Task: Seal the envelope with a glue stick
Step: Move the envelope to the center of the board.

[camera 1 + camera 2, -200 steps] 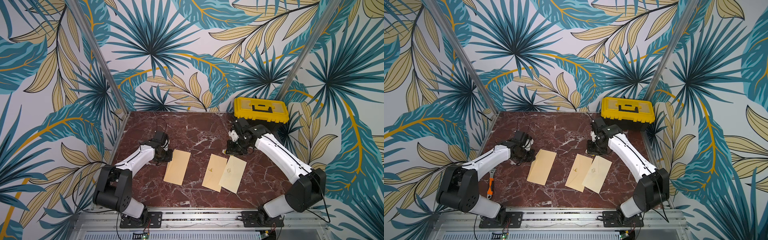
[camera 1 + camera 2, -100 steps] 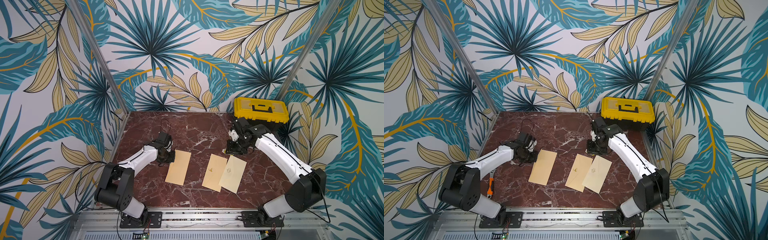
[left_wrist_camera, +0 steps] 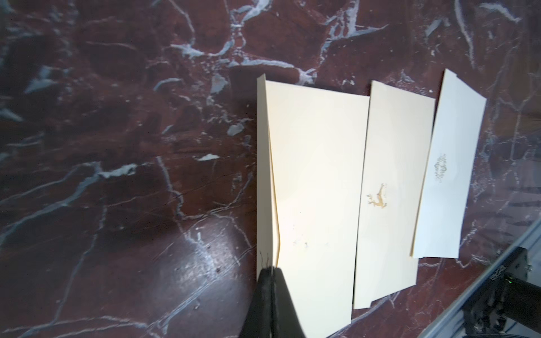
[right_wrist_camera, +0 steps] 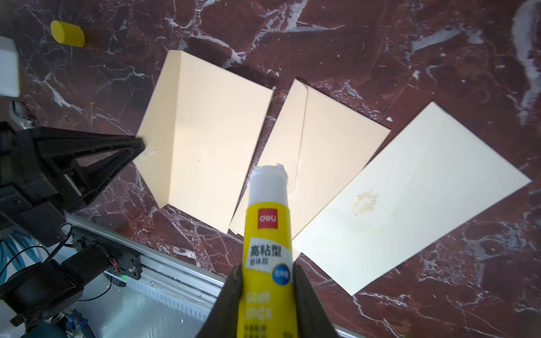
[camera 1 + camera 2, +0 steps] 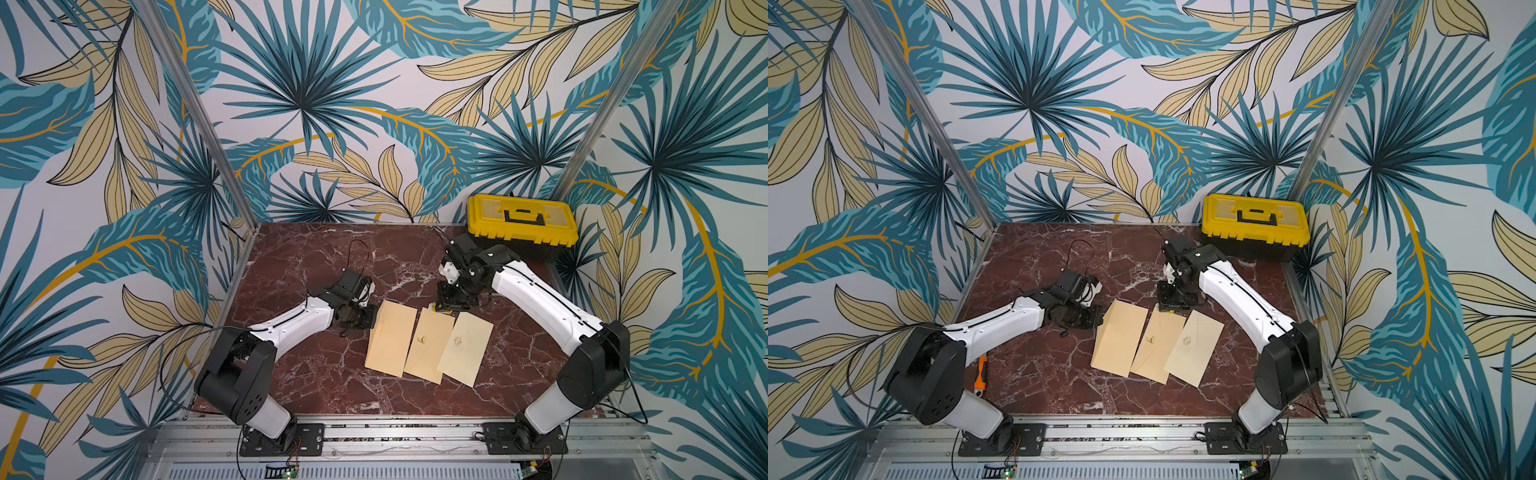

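Observation:
Three cream envelopes lie side by side on the marble table. The left envelope (image 5: 392,338) (image 5: 1119,338) (image 3: 316,181) (image 4: 210,140) has its side flap raised. My left gripper (image 5: 371,322) (image 5: 1098,318) (image 3: 272,270) (image 4: 141,145) is shut on that flap's tip. My right gripper (image 5: 442,307) (image 5: 1169,307) (image 4: 267,267) hovers over the far end of the middle envelope (image 5: 428,345) (image 4: 325,152). It is shut on the yellow glue stick (image 4: 269,228), which is uncapped with white glue showing. The stick's yellow cap (image 4: 67,32) lies loose on the table.
The third envelope (image 5: 463,347) (image 4: 409,199) partly overlaps the middle one. A yellow toolbox (image 5: 521,220) stands at the back right corner. An orange-handled wrench (image 5: 981,372) lies near the left arm's base. Metal rails run along the front edge.
My left gripper moved right and closed on the flap. The left envelope slid right with it, up against the middle envelope. The right arm moved a little to the left.

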`<state>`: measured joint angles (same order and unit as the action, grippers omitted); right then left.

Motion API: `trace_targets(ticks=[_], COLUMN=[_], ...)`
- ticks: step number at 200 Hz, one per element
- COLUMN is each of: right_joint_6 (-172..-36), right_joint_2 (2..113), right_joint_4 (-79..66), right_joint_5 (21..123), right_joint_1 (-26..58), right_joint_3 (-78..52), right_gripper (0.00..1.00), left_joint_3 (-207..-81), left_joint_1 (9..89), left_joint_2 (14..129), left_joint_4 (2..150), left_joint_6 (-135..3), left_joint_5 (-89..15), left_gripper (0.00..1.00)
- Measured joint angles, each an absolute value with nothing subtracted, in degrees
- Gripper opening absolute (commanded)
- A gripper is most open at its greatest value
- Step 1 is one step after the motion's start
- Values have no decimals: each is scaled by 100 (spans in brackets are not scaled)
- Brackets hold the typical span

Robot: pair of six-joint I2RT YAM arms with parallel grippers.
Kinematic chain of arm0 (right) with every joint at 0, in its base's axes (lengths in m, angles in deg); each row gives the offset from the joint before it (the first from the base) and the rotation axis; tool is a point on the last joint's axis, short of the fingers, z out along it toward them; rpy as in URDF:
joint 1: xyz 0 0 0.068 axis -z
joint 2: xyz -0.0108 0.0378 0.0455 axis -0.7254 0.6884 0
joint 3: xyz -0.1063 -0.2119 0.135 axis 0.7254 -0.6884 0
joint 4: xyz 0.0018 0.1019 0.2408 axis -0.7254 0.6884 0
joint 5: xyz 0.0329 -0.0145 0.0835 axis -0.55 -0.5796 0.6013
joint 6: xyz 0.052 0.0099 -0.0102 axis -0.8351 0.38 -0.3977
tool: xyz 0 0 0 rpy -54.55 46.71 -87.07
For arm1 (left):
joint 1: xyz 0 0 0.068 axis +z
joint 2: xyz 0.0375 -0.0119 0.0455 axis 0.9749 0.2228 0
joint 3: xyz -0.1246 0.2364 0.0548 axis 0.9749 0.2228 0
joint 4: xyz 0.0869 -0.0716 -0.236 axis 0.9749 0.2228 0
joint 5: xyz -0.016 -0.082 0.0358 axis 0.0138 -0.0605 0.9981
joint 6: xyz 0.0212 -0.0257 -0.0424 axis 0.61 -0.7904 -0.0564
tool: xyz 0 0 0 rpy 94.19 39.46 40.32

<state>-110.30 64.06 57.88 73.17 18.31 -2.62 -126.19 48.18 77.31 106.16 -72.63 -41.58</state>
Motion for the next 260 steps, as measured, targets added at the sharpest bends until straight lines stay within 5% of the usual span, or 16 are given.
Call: trace_targets(ticks=[74,165,260], right_joint_6=[-11148,-11116,-11118], right_joint_2=[7114,7136,6800], right_joint_4=[5830,5906,5915], right_joint_5=[7784,8912,9502], right_joint_1=[1429,1436,1296], right_joint_3=[234,474,472], right_gripper=[0,0,0], left_joint_3=[-12422,-11583,-10906], left_joint_1=[4822,4501,4151], left_joint_2=[7320,5418,5372], left_joint_4=[10304,8210,7123], left_joint_6=[-7180,-4994,-3725], left_joint_5=[-4410,-5581,-6068], left_gripper=[36,59,58])
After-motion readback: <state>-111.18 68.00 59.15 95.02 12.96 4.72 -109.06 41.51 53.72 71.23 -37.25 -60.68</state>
